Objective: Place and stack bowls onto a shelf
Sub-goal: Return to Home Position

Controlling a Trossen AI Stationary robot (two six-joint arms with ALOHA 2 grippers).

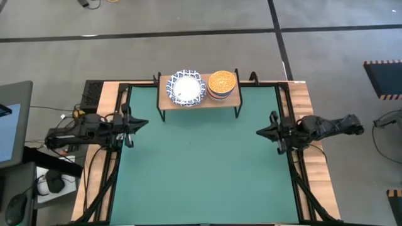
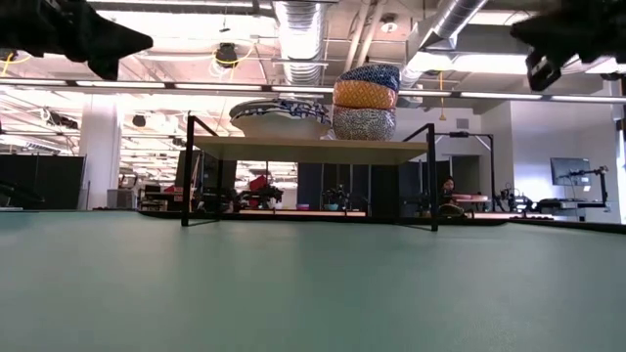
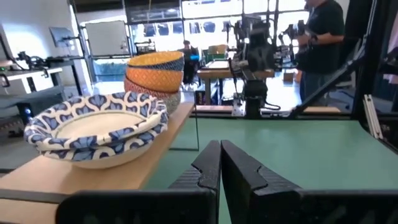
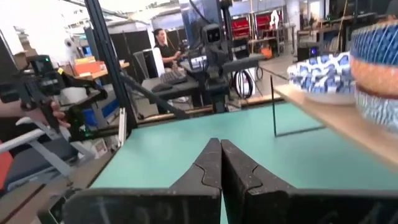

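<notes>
The left gripper (image 1: 137, 122) and right gripper (image 1: 262, 132), each with fingers pressed together and holding nothing, sit at opposite side edges of the green tabletop (image 1: 201, 169), pointing inward. Beyond both, at the middle of the far edge, the shelf (image 1: 211, 100) lies crosswise. It carries the white bowls (image 1: 186, 88) stacked nearer the left arm and the small bowls (image 1: 222, 81) stacked just beside them. No bowl shows on the tabletop, so I judge nothing blocks either arm.

A lab: exposed ceiling ducts (image 2: 298, 39) and a monitor (image 2: 569, 172).

Two bowl stacks (image 1: 186, 88) atop shelf (image 1: 208, 103)
</notes>
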